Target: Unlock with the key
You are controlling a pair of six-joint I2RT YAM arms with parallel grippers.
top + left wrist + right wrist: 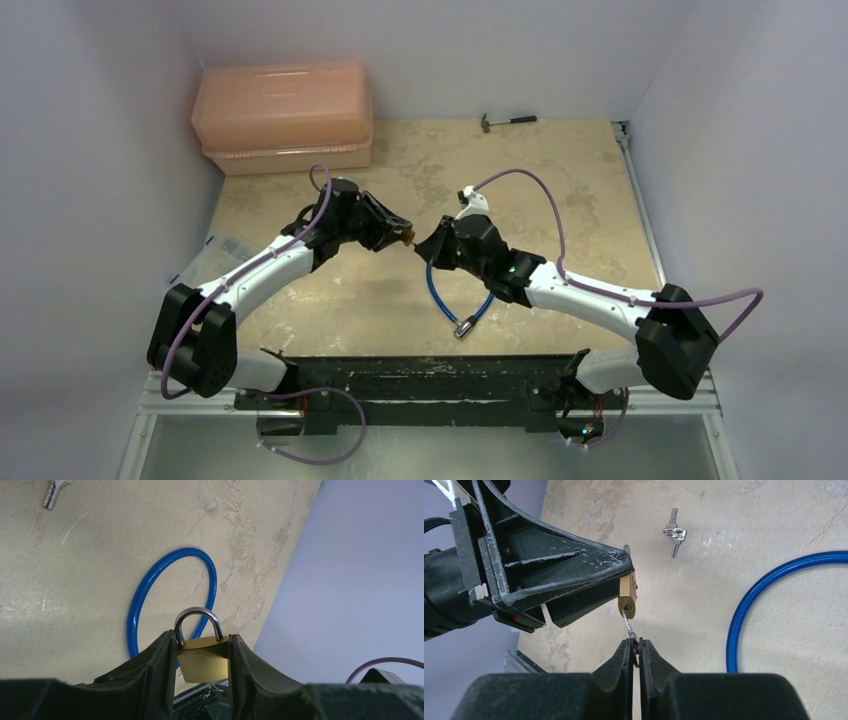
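two robot arms meet over the middle of a beige table. on the left, the left gripper is clamped on a small brass padlock, with one finger against each side of its body. the padlock is held up off the table, its steel shackle closed, and its keyhole end is turned towards the other arm.

just right of it, the key, a thin silvery sliver, spans the small gap between the two grippers. its tip is at the keyhole and its other end is pinched in the right gripper, whose fingers are almost together with only the key between them. how deep the blade sits cannot be told.

the step in hand looks like seating the key in the lock. the next move probably calls for a straight push along the keyhole's line, then a turn of the right wrist while the left grip holds firm, so the shackle can spring.

further right, a blue cable lies looped on the table, and a spare bunch of keys lies loose, well apart from both grippers.
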